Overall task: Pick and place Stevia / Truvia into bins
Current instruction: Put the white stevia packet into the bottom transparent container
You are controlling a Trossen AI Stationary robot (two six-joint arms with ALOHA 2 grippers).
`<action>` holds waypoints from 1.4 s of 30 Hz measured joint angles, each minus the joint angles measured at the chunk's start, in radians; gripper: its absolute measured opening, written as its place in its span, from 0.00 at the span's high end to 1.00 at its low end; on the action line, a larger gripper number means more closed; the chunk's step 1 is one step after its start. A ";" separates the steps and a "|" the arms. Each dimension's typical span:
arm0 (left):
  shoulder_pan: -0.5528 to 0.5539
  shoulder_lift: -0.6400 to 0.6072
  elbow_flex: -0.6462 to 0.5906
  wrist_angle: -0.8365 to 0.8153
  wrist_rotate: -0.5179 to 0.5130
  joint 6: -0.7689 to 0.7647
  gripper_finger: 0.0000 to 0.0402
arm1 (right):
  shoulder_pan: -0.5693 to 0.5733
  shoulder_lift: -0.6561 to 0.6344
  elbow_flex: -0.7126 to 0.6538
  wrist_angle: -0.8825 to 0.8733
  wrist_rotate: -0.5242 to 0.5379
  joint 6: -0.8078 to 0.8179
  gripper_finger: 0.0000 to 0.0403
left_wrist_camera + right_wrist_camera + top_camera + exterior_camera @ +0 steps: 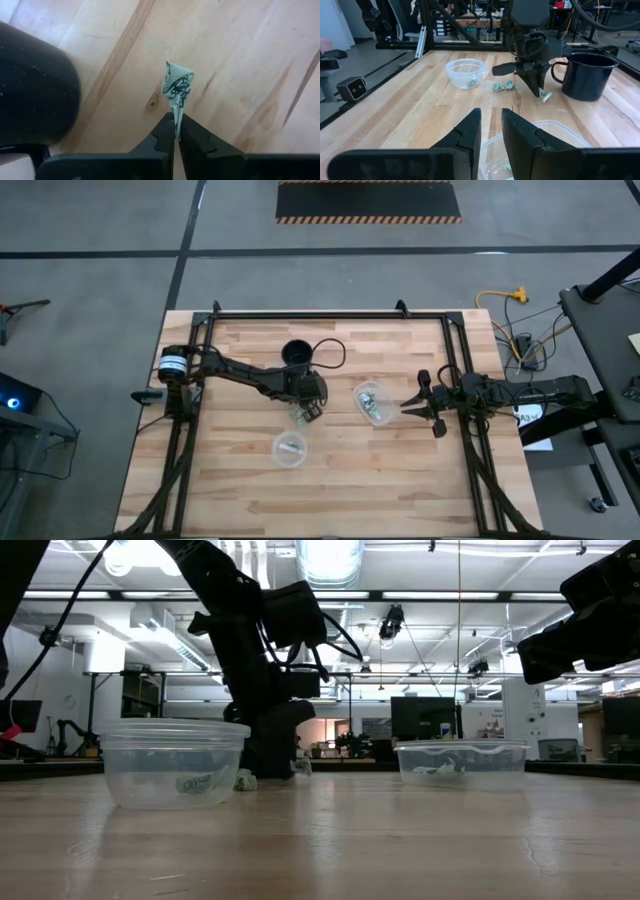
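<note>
Left gripper is pressed down at the wooden table, its two dark fingers closed tight on the bottom edge of one small green-and-white sachet. The packet stands up crumpled from between the fingertips, pinched only by a thin strip of paper.

Taking the black mug as the landmark: this gripper works just in front of the mug, towards the near edge of the table. Two or so more sachets lie loose on the wood beside the gripper, also close to the mug. The round clear bin sits further out from the mug in the same direction, with at least one sachet already inside. The oblong clear bin sits to the mug's right and also holds sachets.

Right gripper waits beyond the oblong bin, on the side away from the mug, raised off the table with its fingers a little apart and nothing between them.

Risks, as a judgement: the hold is on a narrow paper edge, so the sachet could slip free or tear during the lift. Swinging towards a bin could also nudge the mug or scatter the loose sachets, and a low approach might knock the light plastic bin aside.
</note>
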 joint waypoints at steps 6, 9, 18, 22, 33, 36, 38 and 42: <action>-0.011 -0.025 0.001 -0.006 0.013 0.014 1.00 | 0.000 0.000 0.000 0.000 0.000 0.001 0.83; -0.022 -0.052 0.002 -0.007 0.013 0.021 1.00 | 0.000 0.000 0.000 0.000 0.000 0.001 0.83; -0.063 -0.129 -0.001 -0.009 0.026 0.069 1.00 | 0.000 0.001 0.000 0.001 0.001 0.002 0.83; -0.083 -0.153 -0.002 -0.014 0.064 0.079 1.00 | 0.000 0.001 0.000 0.001 0.000 0.001 0.83; -0.144 -0.219 -0.004 -0.065 0.151 0.245 1.00 | 0.000 0.000 0.000 0.000 0.000 0.002 0.83; -0.160 -0.231 -0.011 -0.073 0.168 0.273 1.00 | 0.000 0.000 0.000 0.000 0.000 0.001 0.83; -0.171 -0.236 -0.010 -0.071 0.189 0.290 1.00 | 0.000 0.000 0.000 0.000 0.002 0.002 0.83; -0.197 -0.248 -0.013 -0.088 0.260 0.335 1.00 | 0.000 0.000 0.000 0.000 0.000 0.002 0.83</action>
